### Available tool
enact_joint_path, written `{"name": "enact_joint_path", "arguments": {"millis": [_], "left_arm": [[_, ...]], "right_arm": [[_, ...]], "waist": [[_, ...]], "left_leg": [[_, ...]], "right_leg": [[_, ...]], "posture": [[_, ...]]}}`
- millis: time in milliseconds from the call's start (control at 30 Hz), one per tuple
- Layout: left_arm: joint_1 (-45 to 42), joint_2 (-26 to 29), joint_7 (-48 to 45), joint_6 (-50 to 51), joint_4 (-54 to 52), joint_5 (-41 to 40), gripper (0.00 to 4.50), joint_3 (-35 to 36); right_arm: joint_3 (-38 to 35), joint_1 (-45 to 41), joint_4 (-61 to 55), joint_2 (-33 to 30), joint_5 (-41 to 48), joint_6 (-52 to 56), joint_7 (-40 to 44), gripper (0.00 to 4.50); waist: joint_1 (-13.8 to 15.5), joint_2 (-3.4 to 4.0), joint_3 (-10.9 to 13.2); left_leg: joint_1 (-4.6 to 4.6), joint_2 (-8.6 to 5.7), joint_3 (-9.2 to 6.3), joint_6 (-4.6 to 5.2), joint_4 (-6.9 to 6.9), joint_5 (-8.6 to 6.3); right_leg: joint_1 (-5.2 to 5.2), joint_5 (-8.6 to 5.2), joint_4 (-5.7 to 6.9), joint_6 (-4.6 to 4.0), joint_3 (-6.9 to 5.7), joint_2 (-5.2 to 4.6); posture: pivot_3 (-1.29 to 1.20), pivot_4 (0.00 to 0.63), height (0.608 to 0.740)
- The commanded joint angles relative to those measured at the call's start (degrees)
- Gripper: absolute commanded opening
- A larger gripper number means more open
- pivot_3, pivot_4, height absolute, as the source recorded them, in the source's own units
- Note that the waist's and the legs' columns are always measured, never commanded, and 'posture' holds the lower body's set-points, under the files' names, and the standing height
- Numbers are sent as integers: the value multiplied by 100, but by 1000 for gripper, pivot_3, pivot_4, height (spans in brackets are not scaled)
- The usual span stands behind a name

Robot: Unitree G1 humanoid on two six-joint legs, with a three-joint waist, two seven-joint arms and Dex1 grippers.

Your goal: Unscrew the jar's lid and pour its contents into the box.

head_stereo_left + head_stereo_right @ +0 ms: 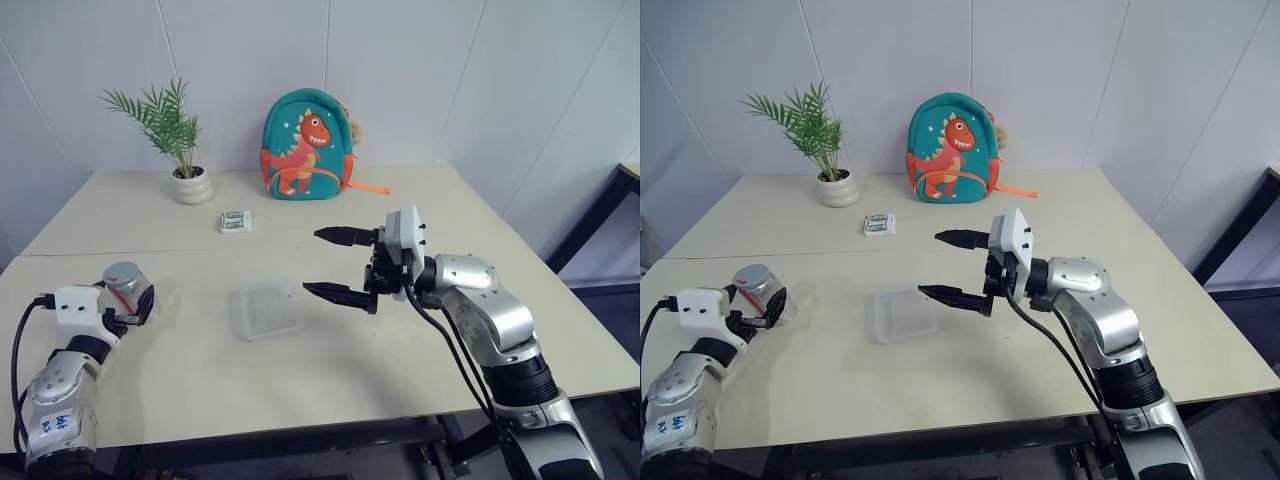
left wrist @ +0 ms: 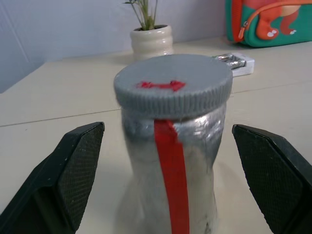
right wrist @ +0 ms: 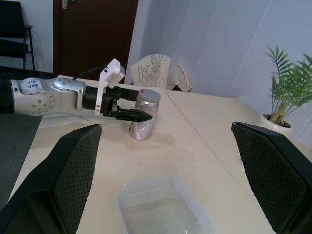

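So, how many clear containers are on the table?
2. The jar, lid on, stands at the left edge between the left gripper's open fingers. The empty box lies mid-table, below the right gripper.

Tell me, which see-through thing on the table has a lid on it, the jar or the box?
The jar, standing between the left tool's open fingers, has a grey lid screwed on top. The box lies open in the middle of the table, with no cover.

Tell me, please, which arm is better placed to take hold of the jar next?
Left. The left gripper stands open with the jar between its fingers, lid on. The right gripper hangs open above the box.
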Motion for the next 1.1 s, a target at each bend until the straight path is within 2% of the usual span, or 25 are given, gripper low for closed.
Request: {"name": "enact_joint_path", "arguments": {"millis": [33, 233, 333, 533, 733, 900, 1000, 1100], "left_arm": [[-353, 246, -197, -311, 453, 105, 4479, -128], [-556, 381, -173, -628, 891, 194, 4479, -228], [-482, 424, -80, -680, 913, 230, 3924, -210], [-201, 475, -93, -620, 718, 182, 2096, -165], [-64, 407, -350, -376, 145, -116, 2023, -208], [-266, 330, -1330, 460, -1116, -920, 2023, -592], [-460, 477, -2116, 1314, -1900, -1491, 2023, -1004], [-714, 622, -2693, 1966, -2250, -1734, 2023, -1392]], "right_arm": [[-118, 21, -334, 34, 85, -11, -153, 4500], [-118, 124, -473, 43, 98, 3, -284, 4500], [-118, 156, -496, 39, 108, -4, -310, 4500], [-130, 141, -424, 70, 107, -58, -332, 4500], [-111, 129, -341, 134, 90, -89, -336, 4500], [-136, -37, -311, 174, 176, 136, -428, 4500], [-103, -338, -496, 291, 301, 709, -809, 4500], [20, -629, -693, 420, 321, 1262, -1198, 4500]], "waist": [[-5, 0, 0], [-20, 0, 0], [-16, 0, 0], [-20, 0, 0], [-17, 0, 0], [36, 0, 0], [62, 0, 0], [43, 1, 0]], "left_leg": [[0, 0, 0, 0, 0, 0], [1, 2, 1, 0, -2, 0], [0, 2, 1, 0, -2, 0], [1, 2, 1, 0, -2, 0], [3, 5, 2, 0, -4, 0], [-2, 4, 1, 0, -4, 0], [-3, 4, 1, -1, -3, 0], [-3, 4, 1, -1, -5, 0]], "right_leg": [[0, 0, 1, 0, 0, 0], [-1, 0, 2, 0, -1, 0], [-1, 0, 2, 1, -1, 0], [-1, 0, 2, 0, -1, -1], [-1, 0, 3, -1, 0, -1], [0, 0, -2, 0, -2, -2], [-2, -1, -1, -1, -2, -1], [-4, -3, 0, -5, -1, 1]], "posture": [[0, 150, 740], [0, 150, 740], [0, 150, 740], [0, 150, 740], [0, 150, 740], [0, 150, 740], [0, 150, 740], [0, 150, 740]]}}
